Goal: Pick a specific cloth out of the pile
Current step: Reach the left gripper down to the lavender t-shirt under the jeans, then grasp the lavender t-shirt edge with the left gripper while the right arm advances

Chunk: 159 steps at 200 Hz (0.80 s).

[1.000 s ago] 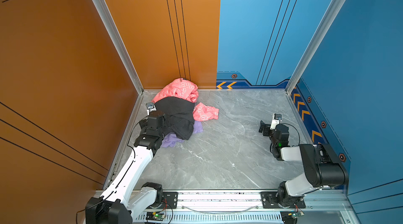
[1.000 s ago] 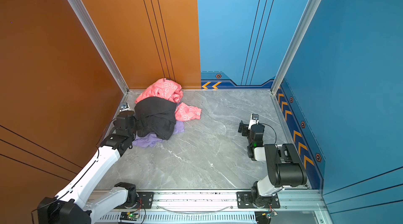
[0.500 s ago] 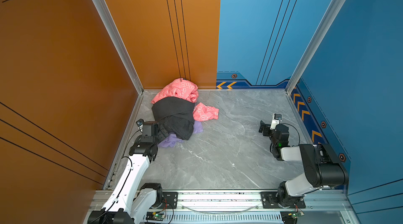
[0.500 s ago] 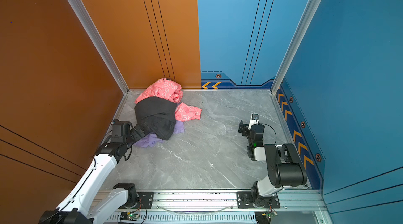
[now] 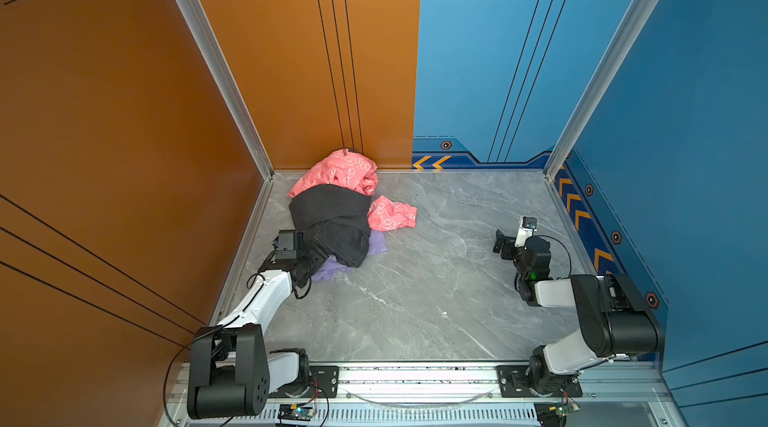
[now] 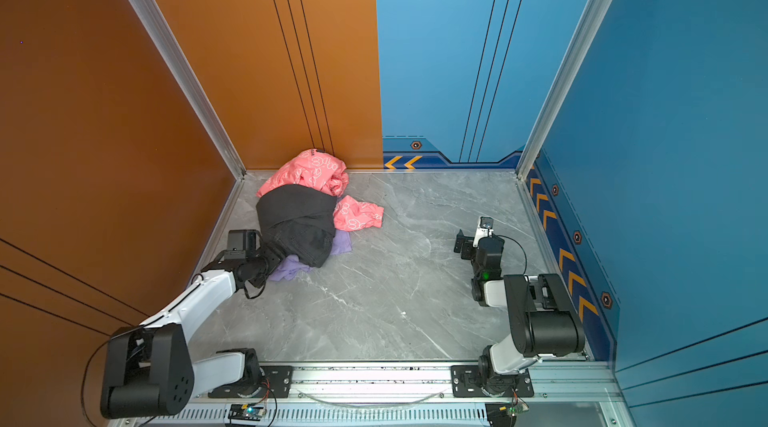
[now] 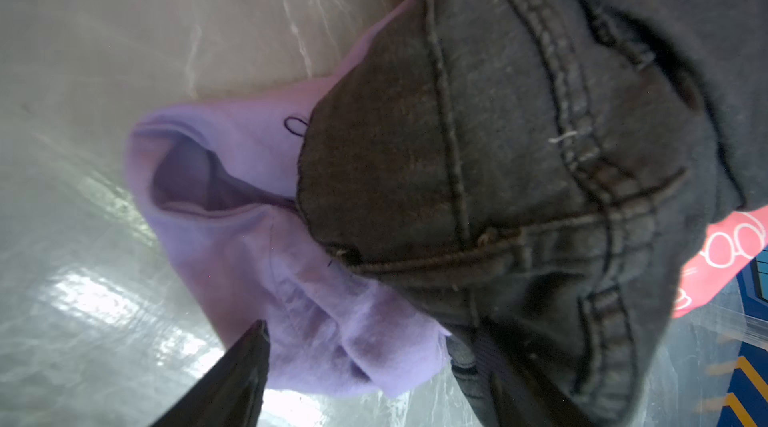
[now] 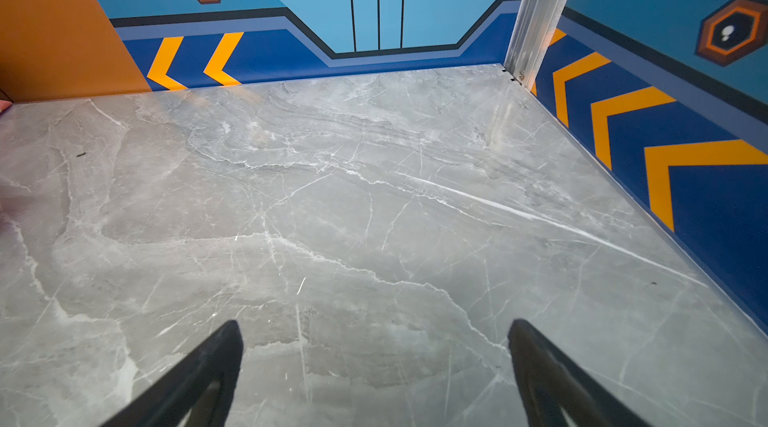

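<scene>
The pile (image 5: 332,213) lies in the far left corner: a coral-pink printed garment (image 5: 340,173), a black one (image 5: 328,204) and dark grey denim (image 5: 343,242). The lavender cloth (image 5: 328,272) (image 6: 291,269) pokes out from under the denim at the pile's near edge. My left gripper (image 5: 318,261) (image 6: 272,258) reaches into that edge, its tips hidden in both top views. In the left wrist view the left gripper (image 7: 374,342) is open, with a fold of the lavender cloth (image 7: 249,238) between its fingers and the denim (image 7: 498,155) over one finger. My right gripper (image 5: 505,244) (image 8: 374,333) stands open over bare floor.
The grey marble floor (image 5: 415,300) is walled by an orange panel (image 5: 124,155) on the left and blue panels (image 5: 665,155) at the back and right. A metal rail (image 5: 415,375) with both arm bases runs along the front edge.
My left wrist has dropped low to the floor and pushed its fingers into the near edge of the pile, around the lavender cloth. The jaws have narrowed somewhat. The right arm has not moved.
</scene>
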Available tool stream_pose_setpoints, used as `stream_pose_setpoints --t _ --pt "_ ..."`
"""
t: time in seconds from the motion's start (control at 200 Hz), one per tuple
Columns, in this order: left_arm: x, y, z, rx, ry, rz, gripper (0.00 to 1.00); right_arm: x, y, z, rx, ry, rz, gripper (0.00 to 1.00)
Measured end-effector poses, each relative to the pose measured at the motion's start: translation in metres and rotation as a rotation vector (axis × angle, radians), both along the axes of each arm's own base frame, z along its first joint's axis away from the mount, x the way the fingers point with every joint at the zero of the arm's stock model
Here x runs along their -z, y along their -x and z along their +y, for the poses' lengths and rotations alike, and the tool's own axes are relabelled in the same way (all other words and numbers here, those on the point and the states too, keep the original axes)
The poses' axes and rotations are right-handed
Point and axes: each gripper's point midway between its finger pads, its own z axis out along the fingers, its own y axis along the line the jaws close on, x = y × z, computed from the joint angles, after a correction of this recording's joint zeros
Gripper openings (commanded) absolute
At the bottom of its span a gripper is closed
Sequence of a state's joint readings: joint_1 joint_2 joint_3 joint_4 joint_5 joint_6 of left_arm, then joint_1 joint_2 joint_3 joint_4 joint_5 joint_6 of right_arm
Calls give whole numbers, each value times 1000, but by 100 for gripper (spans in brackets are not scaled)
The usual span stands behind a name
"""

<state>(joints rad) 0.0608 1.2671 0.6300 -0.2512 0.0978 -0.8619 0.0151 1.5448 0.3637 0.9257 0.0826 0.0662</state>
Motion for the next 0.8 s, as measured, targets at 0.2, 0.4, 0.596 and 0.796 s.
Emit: stream_pose_setpoints --t 0.2,0.4,0.596,0.796 --pt "18 -14 -14 34 94 51 50 0 0 0 0 0 0 100" --pt "22 -19 -22 50 142 59 26 0 0 0 0 0 0 100" --pt "16 -13 -23 62 135 64 8 0 0 0 0 0 0 100" --pt "-7 -6 -19 67 117 18 0 0 0 0 0 0 0 100"
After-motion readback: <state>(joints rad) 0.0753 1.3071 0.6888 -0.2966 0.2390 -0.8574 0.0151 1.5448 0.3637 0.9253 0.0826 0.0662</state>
